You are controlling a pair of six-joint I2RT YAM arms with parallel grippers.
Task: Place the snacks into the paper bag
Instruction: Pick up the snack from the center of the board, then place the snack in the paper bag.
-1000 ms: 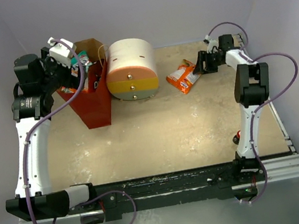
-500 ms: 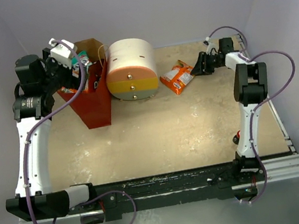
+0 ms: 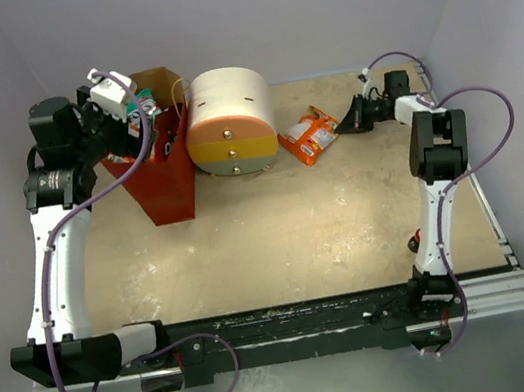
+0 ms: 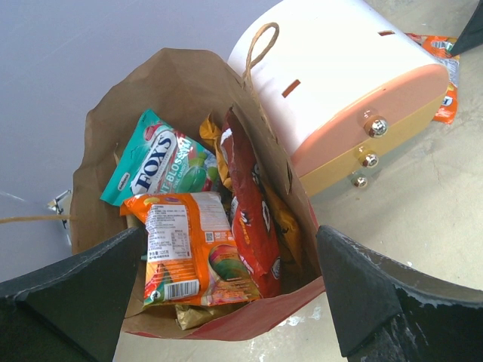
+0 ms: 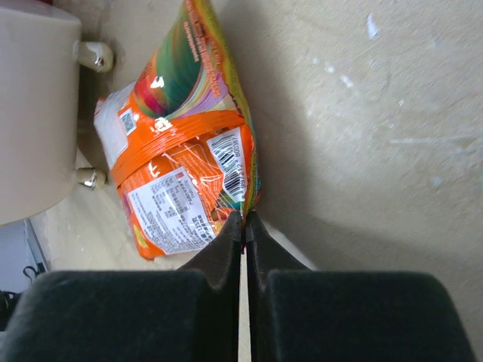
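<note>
Left wrist: paper bag [image 4: 189,75] holds teal, orange, red snacks [image 4: 189,249].

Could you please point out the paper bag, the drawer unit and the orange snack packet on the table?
paper bag [image 3: 167,187]: top external view, red front wall.
drawer unit [image 3: 225,99]: top external view, cream top.
orange snack packet [image 5: 181,192]: right wrist view, printed label panel.

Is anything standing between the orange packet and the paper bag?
Yes. The round drawer unit stands directly between the orange packet and the paper bag; the packet lies close beside it.
</note>
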